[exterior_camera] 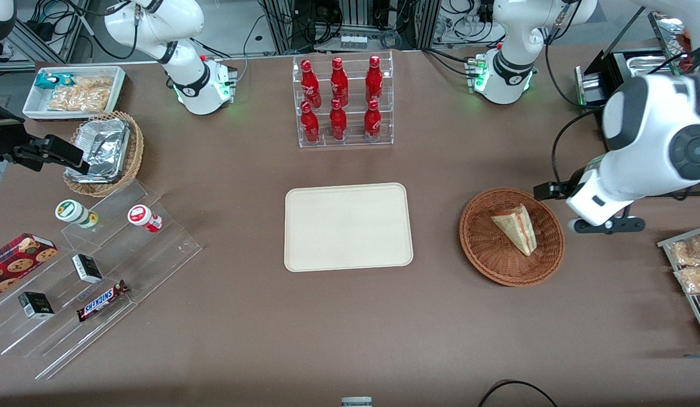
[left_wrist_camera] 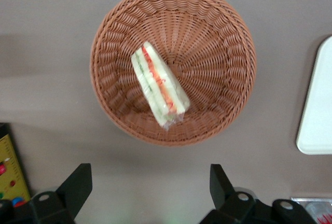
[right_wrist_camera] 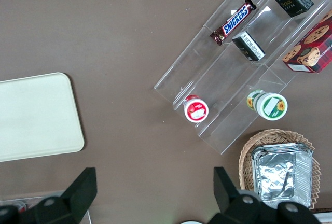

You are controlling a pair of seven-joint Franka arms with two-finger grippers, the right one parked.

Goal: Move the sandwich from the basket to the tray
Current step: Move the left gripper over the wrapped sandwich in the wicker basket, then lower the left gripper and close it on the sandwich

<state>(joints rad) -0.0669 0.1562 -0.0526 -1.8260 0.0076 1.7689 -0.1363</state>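
Our left arm's black two-finger gripper [left_wrist_camera: 150, 182] hangs above the brown desk [exterior_camera: 242, 339], its fingers [left_wrist_camera: 78, 182] spread wide with nothing between them, just beside the rim of the round reddish-brown woven wicker basket [left_wrist_camera: 218, 42]. We see the small triangular sandwich wedge [left_wrist_camera: 158, 84], pale bread with red, orange and green layers along its edge, lying tilted in that basket [exterior_camera: 485, 254]. The flat cream-beige rectangular tray [exterior_camera: 348, 226] sits near the basket, toward the desk's middle. Farther from the front camera stands a clear acrylic rack of red bottles [exterior_camera: 342, 102].
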